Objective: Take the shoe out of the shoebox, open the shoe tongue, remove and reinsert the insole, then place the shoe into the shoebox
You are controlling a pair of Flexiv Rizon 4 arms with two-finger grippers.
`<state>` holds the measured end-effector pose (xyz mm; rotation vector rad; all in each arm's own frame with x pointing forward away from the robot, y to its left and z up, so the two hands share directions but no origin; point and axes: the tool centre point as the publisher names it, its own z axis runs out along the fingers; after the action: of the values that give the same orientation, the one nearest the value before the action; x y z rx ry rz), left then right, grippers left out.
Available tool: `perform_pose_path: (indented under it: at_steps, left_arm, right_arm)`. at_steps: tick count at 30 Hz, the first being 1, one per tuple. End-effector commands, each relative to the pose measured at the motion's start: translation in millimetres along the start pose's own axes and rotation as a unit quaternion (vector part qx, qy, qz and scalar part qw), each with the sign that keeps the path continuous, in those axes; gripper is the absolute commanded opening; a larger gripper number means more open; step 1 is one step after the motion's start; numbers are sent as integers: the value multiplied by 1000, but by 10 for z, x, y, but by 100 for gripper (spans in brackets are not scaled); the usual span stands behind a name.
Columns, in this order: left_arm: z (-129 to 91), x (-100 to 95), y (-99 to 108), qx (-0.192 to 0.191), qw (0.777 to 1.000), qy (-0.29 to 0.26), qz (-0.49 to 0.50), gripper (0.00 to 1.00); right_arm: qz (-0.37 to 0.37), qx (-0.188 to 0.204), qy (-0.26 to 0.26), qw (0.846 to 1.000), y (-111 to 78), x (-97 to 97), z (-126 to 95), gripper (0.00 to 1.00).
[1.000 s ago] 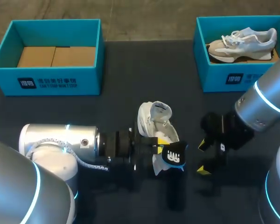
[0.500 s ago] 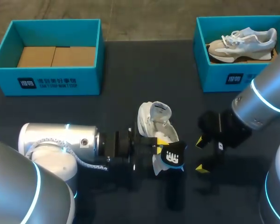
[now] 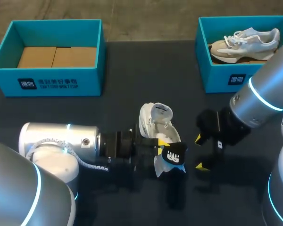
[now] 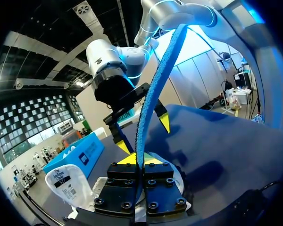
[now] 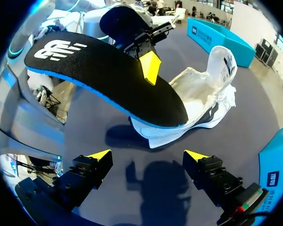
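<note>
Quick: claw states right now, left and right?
Left claw: closed on the insole.
Right claw: open, holding nothing, near the shoe.

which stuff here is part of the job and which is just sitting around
Job: white shoe, insole held in left tool, open right tool, empty shoebox.
Lying about, likely: second shoebox, grey shoe in it.
</note>
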<state>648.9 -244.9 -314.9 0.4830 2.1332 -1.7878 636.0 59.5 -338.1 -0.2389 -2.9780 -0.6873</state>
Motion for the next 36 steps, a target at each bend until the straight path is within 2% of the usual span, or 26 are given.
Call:
perform_pose_path:
  at_steps: [1, 21, 32, 36]
  left_arm:
    - [40, -18, 21, -6, 1000, 1, 0, 0]
    - [-50, -48, 69, -3, 999, -30, 35, 0]
    - [-61, -99, 108, -21, 996, -70, 47, 0]
    - [-41, -115, 130, -23, 996, -68, 46, 0]
  right_arm:
    - [1, 3, 1, 1000, 28, -29, 48, 100]
    - [1, 3, 1, 1000, 28, -29, 48, 100]
    - [1, 3, 1, 1000, 28, -29, 48, 100]
    - [1, 3, 1, 1000, 28, -29, 48, 100]
